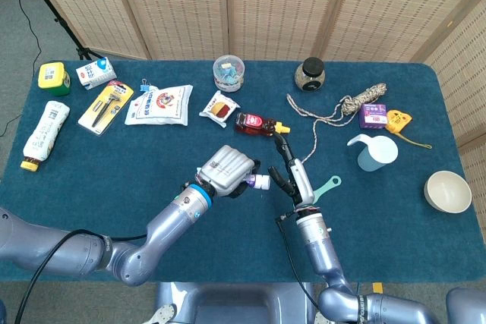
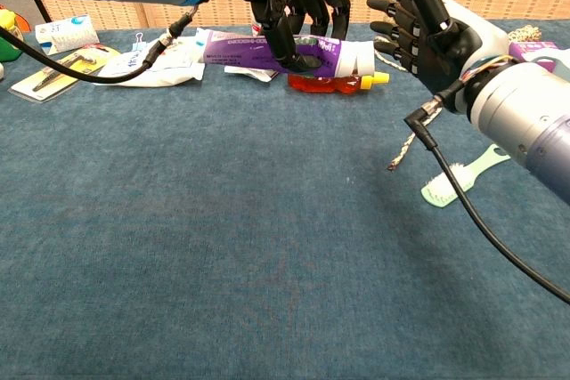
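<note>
My left hand (image 1: 226, 170) (image 2: 294, 2) grips a purple tube with a white cap (image 2: 294, 52) (image 1: 257, 182) and holds it lying level above the blue table, cap pointing right. My right hand (image 1: 292, 176) (image 2: 419, 24) is raised just to the right of the cap, fingers spread and palm turned toward the tube, holding nothing. A small gap separates it from the cap. Behind the tube lies a red sauce bottle with a yellow cap (image 1: 258, 123) (image 2: 343, 83).
A mint hairbrush (image 1: 326, 186) (image 2: 459, 180) lies right of the right hand. Twine (image 1: 342, 108), a white pitcher (image 1: 374, 151) and a bowl (image 1: 448, 191) are on the right. Packets (image 1: 159, 104), a razor pack (image 1: 105, 106) and a white bottle (image 1: 44, 133) are on the left.
</note>
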{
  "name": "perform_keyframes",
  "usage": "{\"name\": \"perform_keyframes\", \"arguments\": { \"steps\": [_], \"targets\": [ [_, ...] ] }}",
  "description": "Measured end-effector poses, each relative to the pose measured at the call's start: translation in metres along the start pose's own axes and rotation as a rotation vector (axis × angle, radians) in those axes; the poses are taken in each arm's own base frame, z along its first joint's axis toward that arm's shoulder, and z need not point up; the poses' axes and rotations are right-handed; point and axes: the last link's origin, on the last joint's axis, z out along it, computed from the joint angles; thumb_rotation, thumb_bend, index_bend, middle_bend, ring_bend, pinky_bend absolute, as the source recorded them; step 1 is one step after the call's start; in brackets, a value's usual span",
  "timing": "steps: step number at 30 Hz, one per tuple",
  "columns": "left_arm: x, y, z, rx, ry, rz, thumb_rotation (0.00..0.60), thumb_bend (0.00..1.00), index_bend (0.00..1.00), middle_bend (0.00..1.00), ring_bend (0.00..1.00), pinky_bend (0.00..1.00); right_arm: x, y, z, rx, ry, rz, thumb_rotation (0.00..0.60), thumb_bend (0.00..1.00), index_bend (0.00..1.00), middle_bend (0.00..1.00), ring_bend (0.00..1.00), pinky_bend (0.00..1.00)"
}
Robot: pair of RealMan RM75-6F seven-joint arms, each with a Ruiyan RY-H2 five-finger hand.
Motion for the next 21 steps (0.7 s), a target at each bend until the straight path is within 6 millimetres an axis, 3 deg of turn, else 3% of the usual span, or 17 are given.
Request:
{"name": "perform_keyframes", "arguments": {
  "steps": [15, 21],
  "targets": [
    [-0.001, 0.006, 0.006, 0.041, 0.018, 0.003, 0.600, 1.00, 0.66, 0.57, 0.53, 0.57, -0.012, 0.003, 0.006, -0.002, 0.021, -0.040, 0.154, 0.00, 0.00, 0.00, 0.00, 0.00],
    [-0.002, 0.009, 0.007, 0.043, 0.020, 0.000, 0.600, 1.00, 0.66, 0.57, 0.53, 0.57, -0.013, -0.001, 0.009, -0.007, 0.027, 0.037, 0.154, 0.00, 0.00, 0.00, 0.00, 0.00]
  ]
}}
